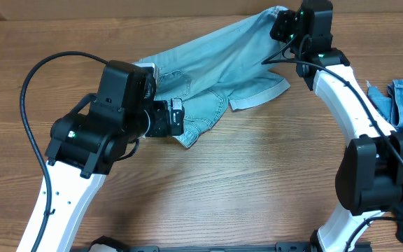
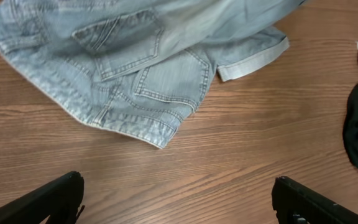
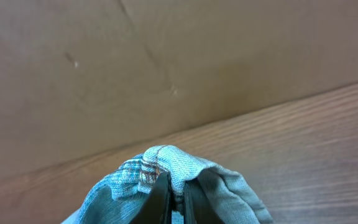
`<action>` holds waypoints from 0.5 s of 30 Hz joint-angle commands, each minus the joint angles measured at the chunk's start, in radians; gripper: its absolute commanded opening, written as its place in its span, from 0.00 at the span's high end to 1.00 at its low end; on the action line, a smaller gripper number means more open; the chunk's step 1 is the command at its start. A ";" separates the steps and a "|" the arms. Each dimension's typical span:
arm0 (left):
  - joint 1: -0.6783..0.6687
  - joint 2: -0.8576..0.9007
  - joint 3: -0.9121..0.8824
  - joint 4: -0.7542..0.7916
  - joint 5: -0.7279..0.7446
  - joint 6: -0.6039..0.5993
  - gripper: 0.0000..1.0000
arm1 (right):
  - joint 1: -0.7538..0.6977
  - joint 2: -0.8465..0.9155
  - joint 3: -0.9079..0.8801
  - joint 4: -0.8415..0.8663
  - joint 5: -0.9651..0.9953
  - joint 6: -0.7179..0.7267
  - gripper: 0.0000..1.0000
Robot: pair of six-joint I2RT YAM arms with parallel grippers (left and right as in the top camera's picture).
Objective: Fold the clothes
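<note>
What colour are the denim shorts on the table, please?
Light, faded blue denim shorts, clearest in the left wrist view.

Left arm point(image 1: 82, 150), left half of the overhead frame: white moulded lower link with small dark holes; bulky matt black joint housings; green indicator light point(image 1: 72, 133); thin black cable point(image 1: 28, 87) arching at upper left.
Right arm point(image 1: 348, 98), right half: curved white link; rounded black elbow housing point(image 1: 373, 175); black wrist block point(image 1: 306, 21) at the top edge; black cable alongside.
Left gripper point(image 2: 176, 199): blocky black fingers point(image 2: 55, 199), bottom corners of its wrist view.
Right gripper point(image 3: 178, 196): slim black fingers point(image 3: 160, 200), bottom centre.
</note>
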 commanded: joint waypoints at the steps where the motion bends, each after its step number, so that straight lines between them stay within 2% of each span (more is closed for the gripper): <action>1: -0.006 0.022 0.019 -0.013 0.008 -0.017 0.00 | -0.034 -0.028 0.029 0.031 0.107 0.034 0.96; 8: -0.006 0.078 0.019 -0.013 0.005 -0.016 0.00 | -0.043 0.094 0.029 0.040 0.127 0.056 0.95; 9: -0.006 0.089 0.019 -0.013 0.004 -0.016 0.00 | -0.043 0.104 0.029 0.030 0.114 0.049 0.78; 10: -0.006 0.095 0.019 -0.010 -0.001 -0.016 0.00 | -0.043 0.105 0.029 0.018 0.108 0.033 0.43; 11: -0.006 0.106 0.019 0.002 -0.014 -0.012 0.00 | -0.043 0.101 0.029 0.015 0.074 -0.010 0.29; 13: -0.006 0.125 0.019 0.034 -0.044 0.022 0.00 | -0.043 0.076 0.029 -0.032 0.013 -0.034 0.12; 15: -0.007 0.145 0.019 0.079 -0.113 0.051 0.00 | -0.043 0.023 0.029 -0.122 -0.059 -0.033 0.08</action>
